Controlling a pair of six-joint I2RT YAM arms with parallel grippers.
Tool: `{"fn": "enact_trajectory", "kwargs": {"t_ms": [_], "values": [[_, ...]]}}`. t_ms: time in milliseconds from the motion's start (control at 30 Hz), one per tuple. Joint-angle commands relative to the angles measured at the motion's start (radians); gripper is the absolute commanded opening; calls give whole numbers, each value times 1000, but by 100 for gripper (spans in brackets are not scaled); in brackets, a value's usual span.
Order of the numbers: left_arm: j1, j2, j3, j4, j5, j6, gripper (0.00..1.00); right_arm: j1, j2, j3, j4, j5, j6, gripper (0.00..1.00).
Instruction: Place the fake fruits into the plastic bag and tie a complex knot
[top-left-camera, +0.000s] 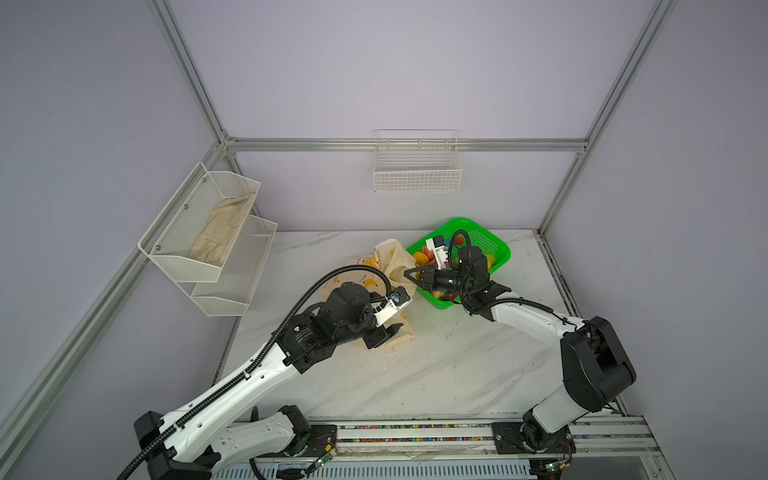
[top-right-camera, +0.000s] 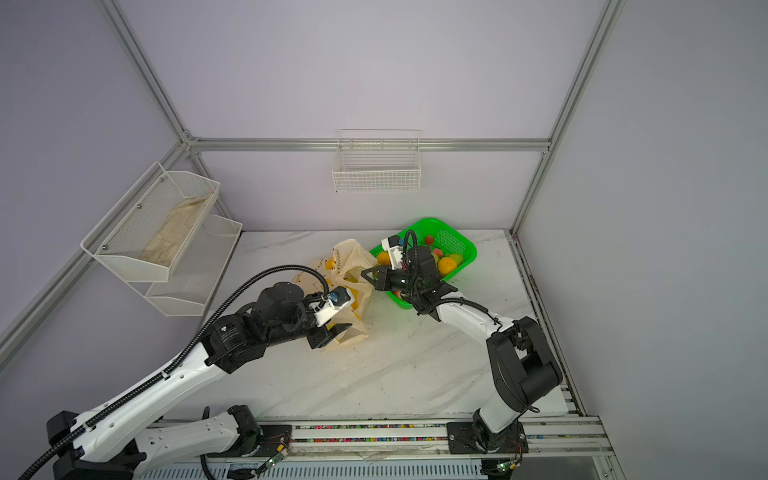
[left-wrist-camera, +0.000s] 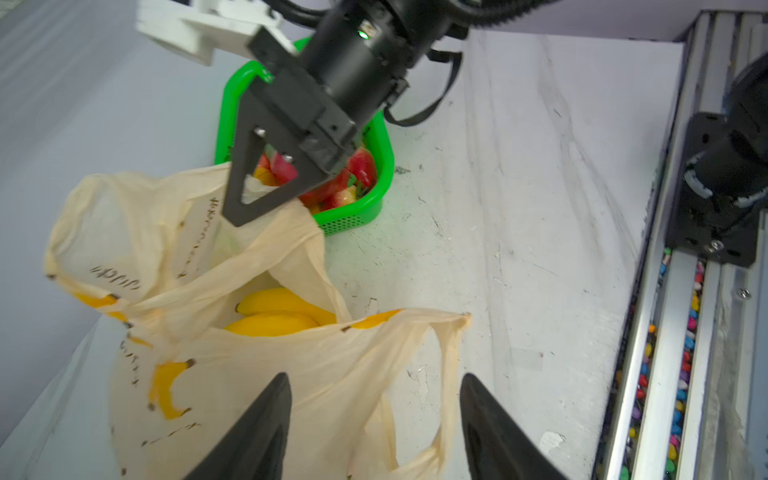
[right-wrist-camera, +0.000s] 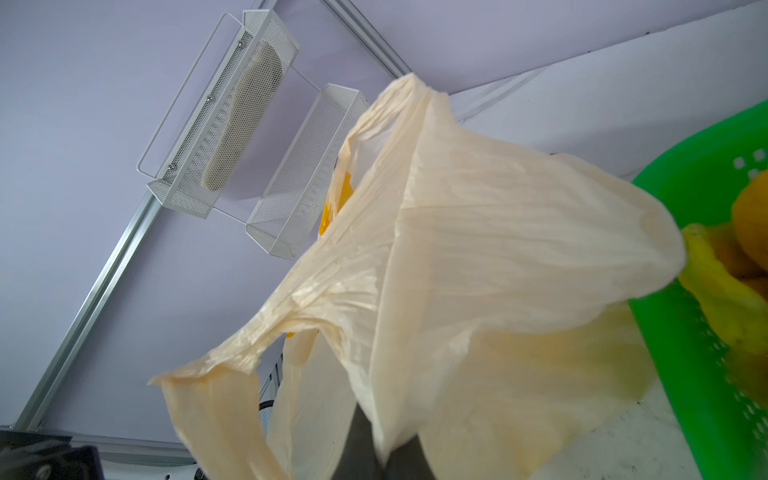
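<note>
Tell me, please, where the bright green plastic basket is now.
In both top views the bright green plastic basket sits at the far edge of the white marble table, right of centre, just right of the cream plastic bag.

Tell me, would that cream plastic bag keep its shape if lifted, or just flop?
Probably floppy: the bag hangs in wrinkled folds where the right gripper pinches its edge. It looks thin and light, though the bananas inside would likely weigh the bottom down. Its smooth film might slip from a loose grip.
</note>
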Motion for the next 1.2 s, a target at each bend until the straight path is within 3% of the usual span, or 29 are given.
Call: {"fn": "enact_trajectory", "kwargs": {"t_ms": [0, 233, 533, 1167], "values": [[-46, 53, -12, -69, -49, 116, 61, -10, 10, 29, 10, -20, 7, 0], [-57, 132, -32, -73, -48, 117, 52, -22, 12, 27, -1, -25, -9, 0], [-59, 198, -46, -59, -12, 112, 51, -32, 10, 23, 4, -28, -11, 0], [-59, 134, -116, -75, 72, 167, 46, -39, 26, 36, -4, -29, -12, 0]]}}
